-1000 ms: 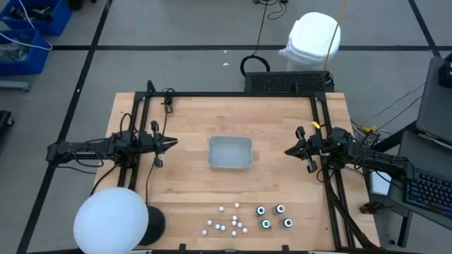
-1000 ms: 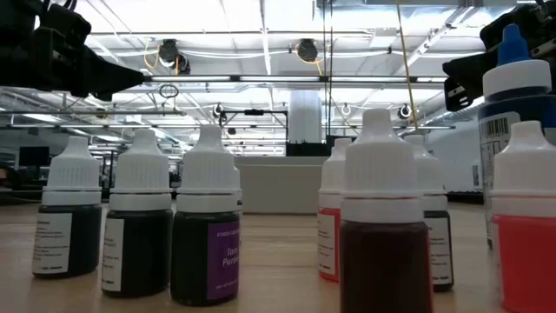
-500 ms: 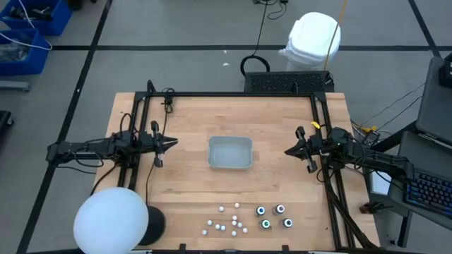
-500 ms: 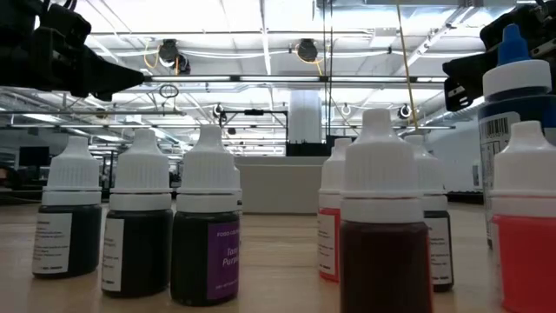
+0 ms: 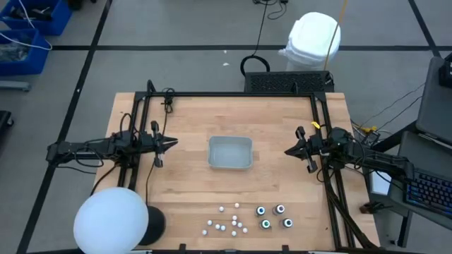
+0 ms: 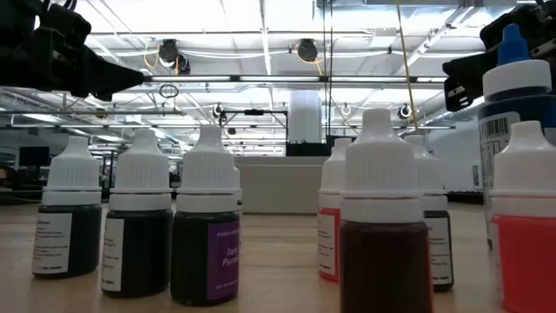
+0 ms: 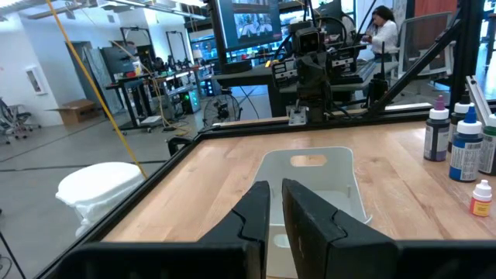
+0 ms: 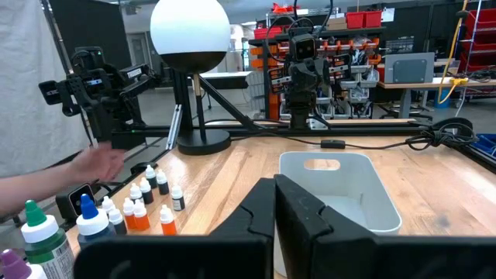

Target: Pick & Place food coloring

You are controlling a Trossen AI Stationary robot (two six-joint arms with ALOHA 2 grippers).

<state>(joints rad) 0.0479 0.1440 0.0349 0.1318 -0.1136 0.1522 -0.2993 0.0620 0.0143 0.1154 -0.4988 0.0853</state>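
Observation:
The food coloring stands upright on the wooden table near its front edge. Several larger bottles (image 5: 274,216) with teal, green or white tops form one cluster. Several tiny white-capped ones (image 5: 229,220) stand just left of them. In the low view the small bottles (image 6: 207,228) fill the foreground. My left gripper (image 5: 174,143) hovers level at the table's left side, its fingers (image 7: 256,209) a narrow gap apart with nothing between them. My right gripper (image 5: 287,152) hovers level at the right side, shut (image 8: 275,203) and empty. Both point at the bin, far from the bottles.
A pale rectangular bin (image 5: 230,152) sits at the table's middle between the two grippers. A lamp with a white globe (image 5: 111,220) stands at the near left corner. A person's hand (image 8: 93,167) shows beside the bottles (image 8: 143,203) in the right wrist view. A black frame (image 5: 233,94) borders the table.

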